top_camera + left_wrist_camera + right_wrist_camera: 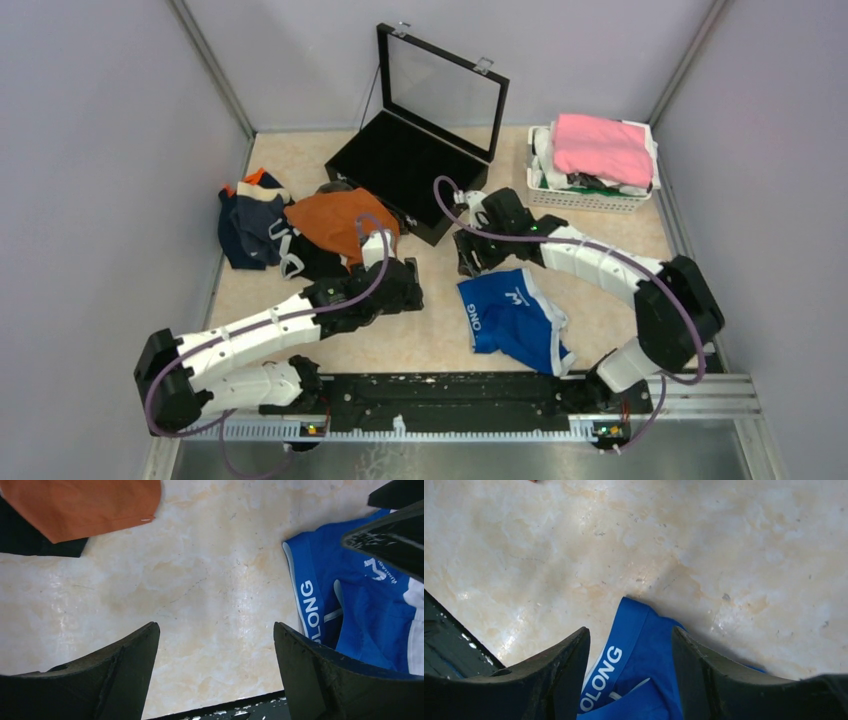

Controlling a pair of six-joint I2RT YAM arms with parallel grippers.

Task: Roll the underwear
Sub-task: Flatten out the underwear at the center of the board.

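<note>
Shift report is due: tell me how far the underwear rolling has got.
Done: nothing rolled; the blue pair lies spread out. In hand: the right gripper is open over its waistband, the left gripper open above bare table. Left: roll it, then the pile of orange and dark pairs.

On the royal blue boxer briefs (370, 615), my left wrist view lets me read white capitals "LONG" along the waistband (311, 611); my right wrist view shows "OLONG". The small white logo (376, 569) carries lettering too tiny to read.

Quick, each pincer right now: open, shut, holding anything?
Left pincer: open, empty, above the table.
Right pincer: open, hovering near the blue briefs edge, not gripping.
</note>
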